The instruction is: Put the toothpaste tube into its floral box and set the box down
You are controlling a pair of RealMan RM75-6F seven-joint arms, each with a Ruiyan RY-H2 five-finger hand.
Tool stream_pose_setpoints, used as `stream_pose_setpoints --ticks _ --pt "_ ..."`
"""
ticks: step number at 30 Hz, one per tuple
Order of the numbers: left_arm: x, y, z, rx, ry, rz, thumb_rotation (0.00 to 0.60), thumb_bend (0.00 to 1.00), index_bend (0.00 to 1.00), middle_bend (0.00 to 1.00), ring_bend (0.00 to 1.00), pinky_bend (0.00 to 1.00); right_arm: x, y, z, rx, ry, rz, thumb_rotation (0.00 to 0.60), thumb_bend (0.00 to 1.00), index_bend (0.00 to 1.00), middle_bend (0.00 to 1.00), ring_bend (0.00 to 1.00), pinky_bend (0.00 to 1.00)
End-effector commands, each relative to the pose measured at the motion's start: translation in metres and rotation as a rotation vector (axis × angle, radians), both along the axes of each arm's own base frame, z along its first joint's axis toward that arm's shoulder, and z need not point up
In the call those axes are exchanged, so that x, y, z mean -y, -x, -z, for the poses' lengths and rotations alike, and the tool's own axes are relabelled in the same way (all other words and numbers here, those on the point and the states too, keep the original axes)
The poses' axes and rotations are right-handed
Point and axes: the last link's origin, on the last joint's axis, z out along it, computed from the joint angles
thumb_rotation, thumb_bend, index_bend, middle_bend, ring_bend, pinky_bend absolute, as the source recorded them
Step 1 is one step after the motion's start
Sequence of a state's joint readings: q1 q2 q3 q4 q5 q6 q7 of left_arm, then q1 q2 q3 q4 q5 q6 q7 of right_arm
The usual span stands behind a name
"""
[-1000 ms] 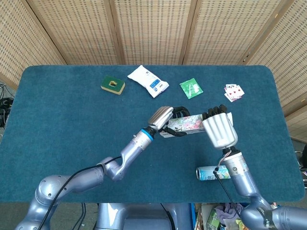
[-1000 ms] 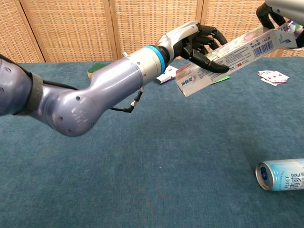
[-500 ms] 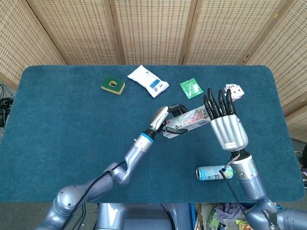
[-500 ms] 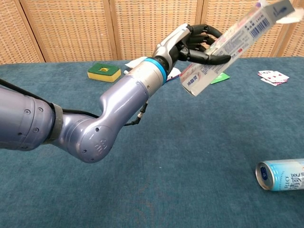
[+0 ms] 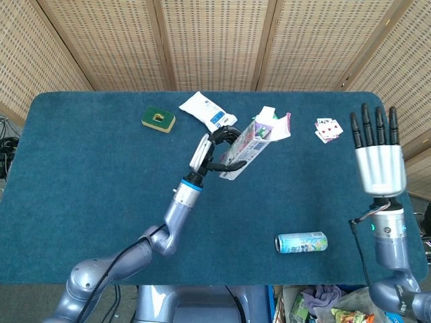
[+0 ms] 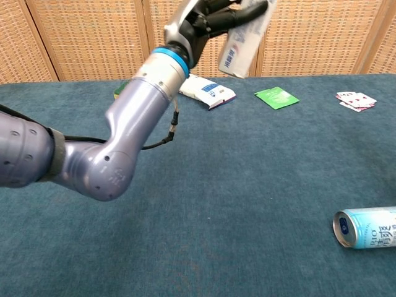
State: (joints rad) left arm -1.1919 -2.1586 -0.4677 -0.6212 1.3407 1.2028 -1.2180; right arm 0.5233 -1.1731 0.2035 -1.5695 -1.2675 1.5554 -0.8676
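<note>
At frame centre your left hand (image 5: 217, 153) grips the floral box (image 5: 248, 147) aloft; right hand (image 5: 378, 160) spread, empty; next, lower the box to the table (image 5: 81, 175).

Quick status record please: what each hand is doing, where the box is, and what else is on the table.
left hand: grips the floral box, raised above the table, tilted, flaps open
right hand: holds nothing, fingers straight, apart from the box
toothpaste tube: not visible
can: on its side, near edge
far side: sponge, white packet, green sachet, playing cards
</note>
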Motion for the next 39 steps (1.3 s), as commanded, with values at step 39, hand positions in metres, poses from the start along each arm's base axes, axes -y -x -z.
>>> stream_pose_setpoints --ticks 39 --pt "-0.014 0.091 -0.042 -0.475 -0.290 0.120 0.600 0.42 0.29 0.31 0.37 0.56 0.008 0.033 -0.009 0.097 -0.018 0.114 0.600 0.00 0.00 0.00 0.02 0.00"
